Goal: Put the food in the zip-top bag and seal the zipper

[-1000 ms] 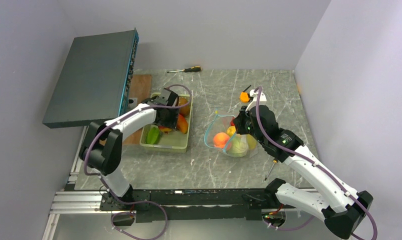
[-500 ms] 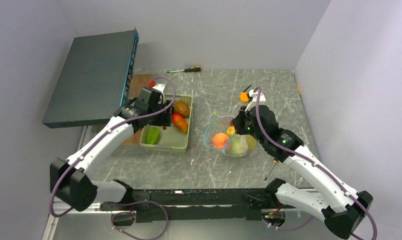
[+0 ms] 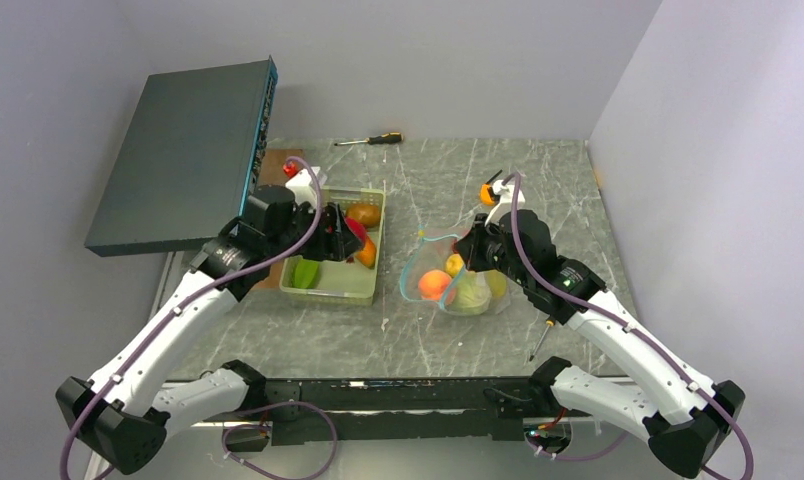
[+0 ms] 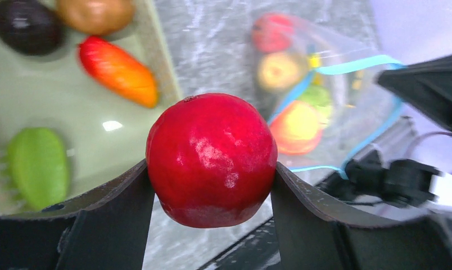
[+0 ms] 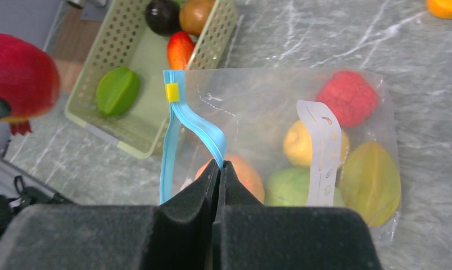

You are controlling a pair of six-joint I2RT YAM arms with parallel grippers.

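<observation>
My left gripper (image 3: 346,238) is shut on a red pomegranate (image 4: 211,160) and holds it above the right part of the pale green tray (image 3: 328,293). A green fruit (image 3: 305,272), a brown one (image 3: 364,214) and an orange-red one (image 3: 366,252) lie in the tray, with a dark purple one (image 4: 27,25). My right gripper (image 5: 220,164) is shut on the teal zipper (image 5: 198,126) and holds the clear zip-top bag (image 5: 257,107) open at its mouth. The bag (image 3: 458,285) holds red (image 5: 347,97), yellow (image 5: 302,143), orange (image 5: 246,174) and green (image 5: 285,185) food.
A dark flat box (image 3: 183,155) leans at the far left over a wooden board (image 3: 283,165). One screwdriver (image 3: 370,140) lies at the back, another (image 3: 540,340) near the right arm. A small orange object (image 5: 446,7) lies behind the bag. Walls close the back and right.
My left gripper rose out of the tray with the red pomegranate, swung back left, then moved right toward the bag. My right gripper shifted the bag's mouth slightly left.
</observation>
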